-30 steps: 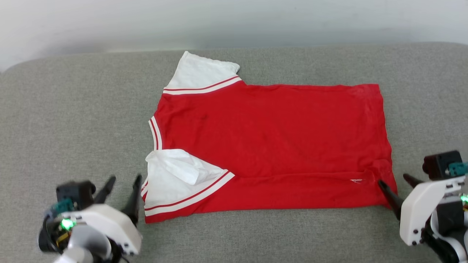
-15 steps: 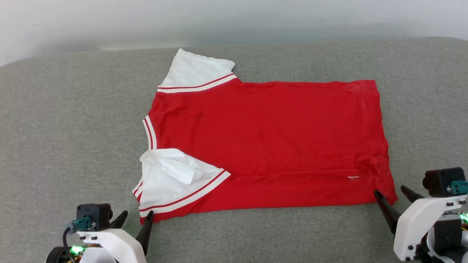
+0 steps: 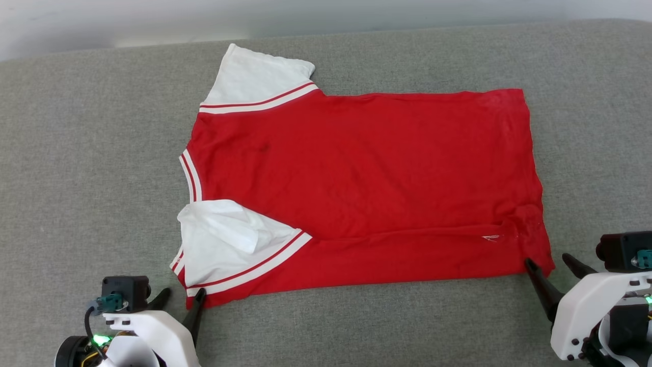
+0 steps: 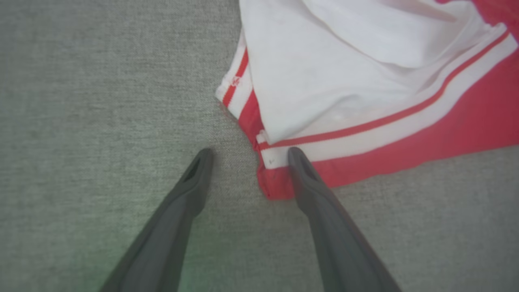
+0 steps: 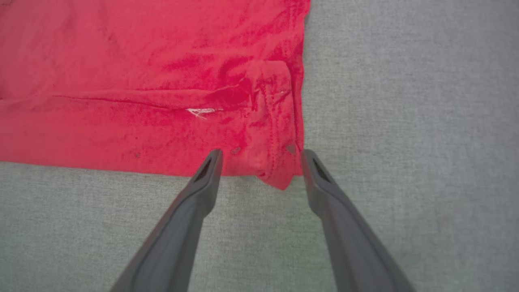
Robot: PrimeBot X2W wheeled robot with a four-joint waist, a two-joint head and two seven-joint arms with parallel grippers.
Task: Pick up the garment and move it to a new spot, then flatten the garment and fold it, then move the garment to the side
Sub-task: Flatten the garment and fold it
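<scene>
End effectors sit nearest you, both spread wide and gripping nothing: left end effector (image 3: 183, 293) at the shoulder-side near corner of the garment (image 3: 367, 173), right end effector (image 3: 546, 259) straddling the near hem corner. Whether the tips touch cloth is unclear. The garment lies flat on the grey fabric surface (image 3: 76, 153), plain red up, collar to your left. Judged step: flattening done, near side and its sleeve already folded over, next fold about to begin. Next, pinch both near corners together and carry that edge toward the far side. The near sleeve (image 3: 224, 239) is rumpled; the far sleeve (image 3: 254, 76) lies flat. The underside is hidden.
</scene>
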